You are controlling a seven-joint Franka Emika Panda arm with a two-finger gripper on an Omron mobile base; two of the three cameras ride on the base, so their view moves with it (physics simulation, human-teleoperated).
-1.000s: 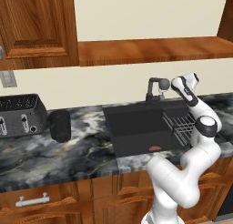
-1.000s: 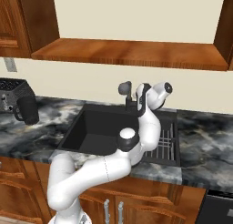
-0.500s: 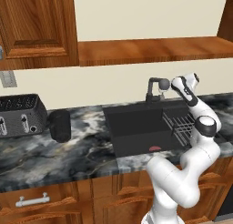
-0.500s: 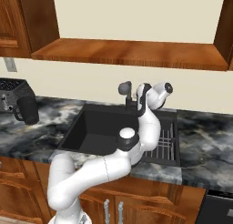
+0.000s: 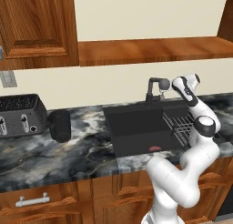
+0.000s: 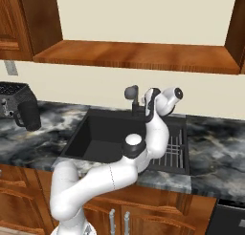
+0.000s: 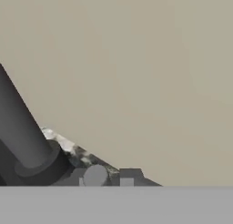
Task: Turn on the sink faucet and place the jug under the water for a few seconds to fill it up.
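The arm has barely moved: the pincer [image 5: 174,85] stays at the sink faucet [image 5: 156,88] head, fingers pressed together, contact hard to judge. The jug [image 5: 60,125] stands on the counter [image 5: 86,150] beside the toaster [image 5: 20,114].

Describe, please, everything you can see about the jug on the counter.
The jug is a plain matte-black cylinder with rounded edges and a small handle on its side in the right base view. It stands upright on the dark marbled counter, just beside the toaster and to the left of the sink. Whether it touches the toaster cannot be told. Nothing holds it.
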